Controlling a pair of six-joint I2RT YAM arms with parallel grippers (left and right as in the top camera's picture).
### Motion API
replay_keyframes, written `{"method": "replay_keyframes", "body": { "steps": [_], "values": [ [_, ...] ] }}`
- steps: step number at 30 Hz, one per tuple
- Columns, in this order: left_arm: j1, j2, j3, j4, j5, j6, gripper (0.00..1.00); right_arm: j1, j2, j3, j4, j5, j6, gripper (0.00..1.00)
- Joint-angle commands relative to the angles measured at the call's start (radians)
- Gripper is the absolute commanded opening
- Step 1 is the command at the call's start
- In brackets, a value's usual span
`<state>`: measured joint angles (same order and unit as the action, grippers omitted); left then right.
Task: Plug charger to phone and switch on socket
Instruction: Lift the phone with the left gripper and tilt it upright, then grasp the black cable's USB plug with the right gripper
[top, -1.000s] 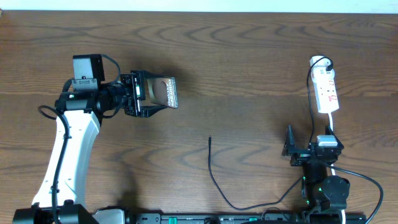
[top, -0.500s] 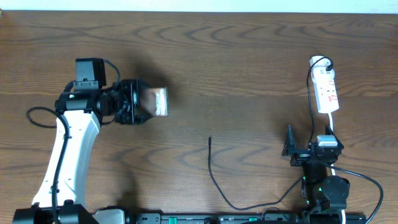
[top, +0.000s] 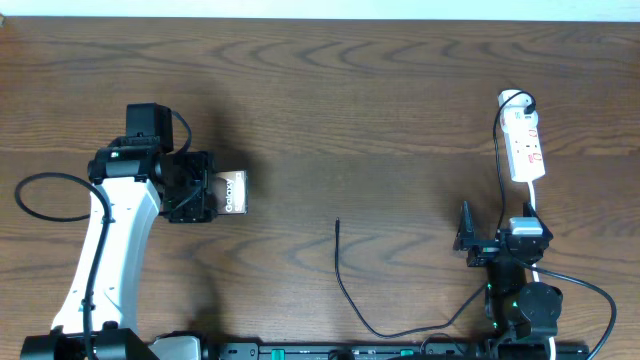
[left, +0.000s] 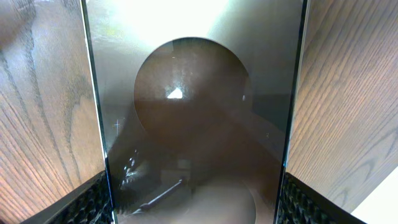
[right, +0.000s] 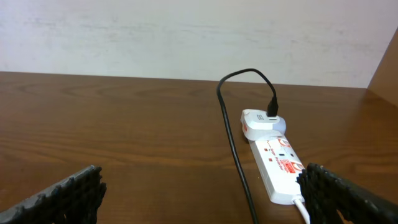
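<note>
My left gripper (top: 208, 194) is shut on the phone (top: 234, 191), a glossy dark slab with "Galaxy" lettering, held above the table at the left. In the left wrist view the phone (left: 196, 118) fills the space between both fingers (left: 194, 199). The charger cable (top: 345, 285) lies loose at mid front, its slim plug tip (top: 337, 223) pointing away from me. The white socket strip (top: 525, 145) lies at the far right; it also shows in the right wrist view (right: 280, 163) with the black cable (right: 233, 143) beside it. My right gripper (top: 480, 240) is open and empty in front of the strip.
A white adapter (right: 262, 122) with a black lead is plugged into the strip's far end. The strip's white cord (top: 535, 200) runs toward my right arm. The table's far edge (top: 320, 18) meets a white wall.
My left arm has pulled back left and toward the front with the phone, turning it so it looks shorter from above. The right arm, cable and strip have not moved.
</note>
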<state>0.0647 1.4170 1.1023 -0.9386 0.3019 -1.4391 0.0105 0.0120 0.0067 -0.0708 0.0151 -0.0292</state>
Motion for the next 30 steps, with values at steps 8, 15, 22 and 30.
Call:
{"method": "replay_keyframes", "body": {
  "steps": [8,15,22,30],
  "values": [
    [0.002,-0.026,0.026,-0.003,-0.034,0.01,0.07,-0.005,-0.005,0.0,-0.004,0.001,0.013,0.99],
    [-0.006,-0.026,0.026,-0.003,0.013,0.009,0.07,-0.005,-0.005,0.0,-0.001,0.002,0.013,0.99],
    [-0.08,-0.025,0.026,0.04,-0.029,0.005,0.07,-0.005,-0.005,0.0,0.039,-0.13,0.151,0.99],
    [-0.134,-0.025,0.026,0.108,-0.12,-0.006,0.07,-0.005,0.001,0.048,0.124,-0.369,0.277,0.99]
  ]
}}
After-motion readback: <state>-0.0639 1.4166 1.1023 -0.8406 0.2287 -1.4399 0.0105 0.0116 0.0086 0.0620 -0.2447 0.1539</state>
